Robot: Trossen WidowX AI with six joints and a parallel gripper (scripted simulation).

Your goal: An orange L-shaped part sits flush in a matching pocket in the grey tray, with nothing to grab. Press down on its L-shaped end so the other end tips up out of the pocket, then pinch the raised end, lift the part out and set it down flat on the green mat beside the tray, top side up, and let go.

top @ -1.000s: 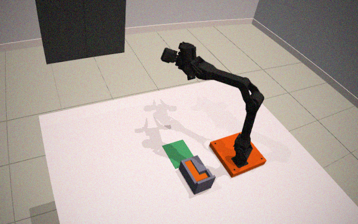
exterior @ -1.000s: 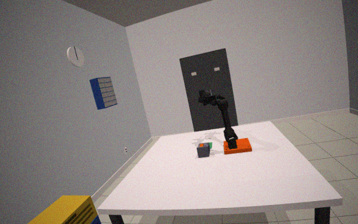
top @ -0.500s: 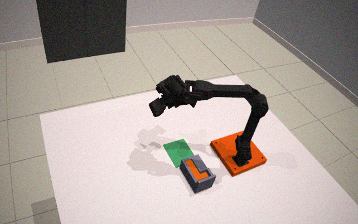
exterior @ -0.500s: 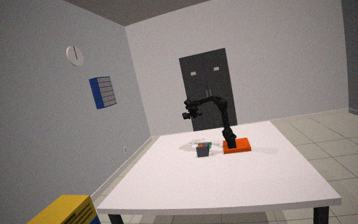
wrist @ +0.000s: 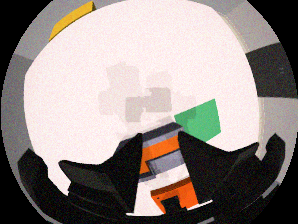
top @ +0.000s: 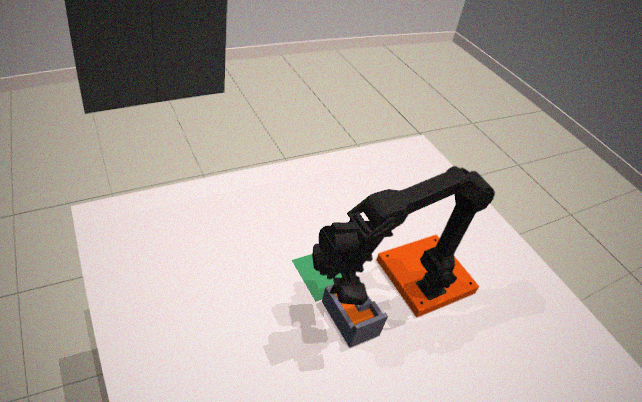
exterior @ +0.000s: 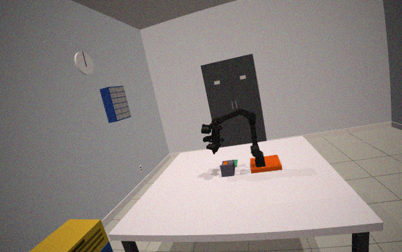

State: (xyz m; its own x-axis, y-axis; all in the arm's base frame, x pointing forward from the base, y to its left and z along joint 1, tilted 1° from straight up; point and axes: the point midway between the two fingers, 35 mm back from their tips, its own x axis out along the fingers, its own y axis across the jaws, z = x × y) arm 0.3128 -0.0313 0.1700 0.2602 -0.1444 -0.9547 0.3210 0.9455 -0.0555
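The orange L-shaped part (top: 357,316) (exterior: 225,163) (wrist: 162,148) lies flat in the pocket of the grey tray (top: 368,332) (exterior: 227,170) (wrist: 171,161); no raised end shows. My gripper (exterior: 214,152) (wrist: 160,136) is partly open with nothing between its fingers. It points down and hangs clear above the tray in the exterior view. In the top view it hides part of the tray and part. The green mat (top: 310,278) (exterior: 236,163) (wrist: 202,121) lies on the table beside the tray, partly hidden by the arm in the top view.
The arm's orange base plate (top: 400,272) (exterior: 272,163) (wrist: 187,194) stands on the white table (top: 190,280) (exterior: 238,207), on the other side of the tray from the open table side. The tray's walls stand up around the pocket. A yellow cabinet (exterior: 72,235) stands beyond the table edge.
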